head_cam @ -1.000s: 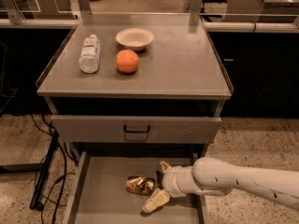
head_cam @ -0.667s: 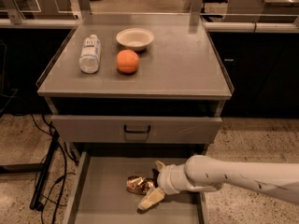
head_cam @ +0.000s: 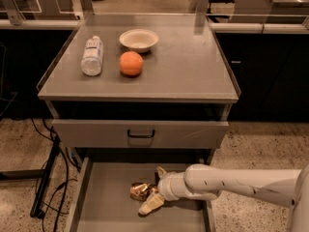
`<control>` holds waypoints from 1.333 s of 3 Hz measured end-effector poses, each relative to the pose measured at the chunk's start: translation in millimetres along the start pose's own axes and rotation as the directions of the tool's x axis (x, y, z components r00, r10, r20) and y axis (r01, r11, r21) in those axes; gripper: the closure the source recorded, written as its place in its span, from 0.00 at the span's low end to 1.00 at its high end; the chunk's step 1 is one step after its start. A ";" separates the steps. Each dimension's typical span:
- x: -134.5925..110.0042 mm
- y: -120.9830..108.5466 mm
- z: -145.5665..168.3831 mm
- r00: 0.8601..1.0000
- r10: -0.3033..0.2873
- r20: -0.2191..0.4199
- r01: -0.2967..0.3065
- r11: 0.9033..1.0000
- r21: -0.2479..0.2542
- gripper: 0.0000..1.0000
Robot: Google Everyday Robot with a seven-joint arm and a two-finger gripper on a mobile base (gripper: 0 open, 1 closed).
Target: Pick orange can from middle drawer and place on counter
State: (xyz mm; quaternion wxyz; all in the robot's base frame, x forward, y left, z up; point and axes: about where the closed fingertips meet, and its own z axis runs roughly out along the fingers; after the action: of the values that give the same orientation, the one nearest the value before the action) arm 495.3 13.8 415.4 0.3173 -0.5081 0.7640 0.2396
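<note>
Gripper [head_cam: 152, 190] edged left, beside orange can [head_cam: 139, 191] in middle drawer [head_cam: 104, 204], under drawer front [head_cam: 91, 132].

A clear plastic bottle [head_cam: 92, 56] is lying on its side at the left of the counter [head_cam: 188, 66], cap pointing to the back. A round orange fruit [head_cam: 131, 63] is sitting just beside it, and a shallow white bowl [head_cam: 138, 39] is standing upright right behind the fruit. Below, a closed grey drawer front [head_cam: 193, 134] is showing its black handle [head_cam: 141, 134]. Dark cables [head_cam: 46, 178] are trailing over the speckled floor [head_cam: 256, 144] at the left. The gripper [head_cam: 153, 190] is reaching low into the middle drawer [head_cam: 106, 211], fingers spread.
</note>
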 end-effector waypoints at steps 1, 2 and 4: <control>7.3 -4.7 16.8 1.000 -0.002 0.019 0.002 1.000 0.021 0.00; 16.2 -6.9 35.0 1.000 -0.002 0.023 0.001 1.000 0.030 0.00; 29.5 -5.9 52.3 1.000 0.001 0.012 -0.001 0.999 0.034 0.25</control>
State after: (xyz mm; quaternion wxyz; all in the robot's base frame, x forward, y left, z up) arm 505.1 29.3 357.9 0.3305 -0.5006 0.7664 0.2297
